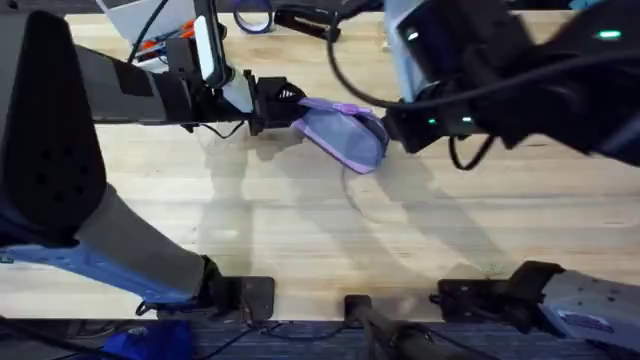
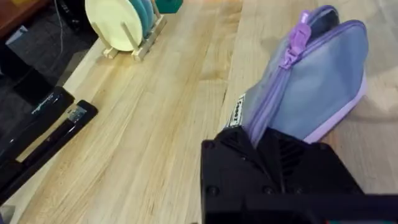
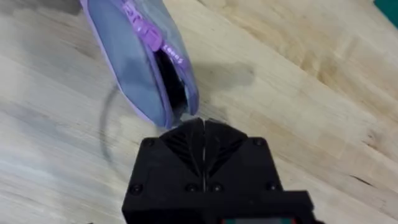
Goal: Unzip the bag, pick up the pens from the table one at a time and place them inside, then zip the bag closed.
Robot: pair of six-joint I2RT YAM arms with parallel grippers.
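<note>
Lavender fabric identifies the bag point(image 1: 345, 133), which sits above the centre of the table point(image 1: 300, 220) in the overhead view, at about 12 o'clock from the table's middle. It is held between the two arms with its long axis running roughly from 10 o'clock to 4 o'clock.

Left gripper point(image 1: 283, 105): positioned at the bag's 9 o'clock end. In the left wrist view the black fingers point(image 2: 249, 146) are closed on that end of the bag point(image 2: 317, 81), beside a small white label. The purple zipper point(image 2: 292, 53) runs along the top edge, and at its far end a dark gap is open.

Right gripper point(image 1: 392, 128): positioned at the bag's 3 o'clock end. In the right wrist view the gripper point(image 3: 202, 134) has its fingers together, with their tips meeting the lower corner of the bag point(image 3: 127, 62). A dark opening shows along the zipper edge there.

Secondary items in the left wrist view: a rack of pastel plates point(image 2: 121, 22) at the table's far side, and a black stapler point(image 2: 43, 134) near the table edge.
</note>
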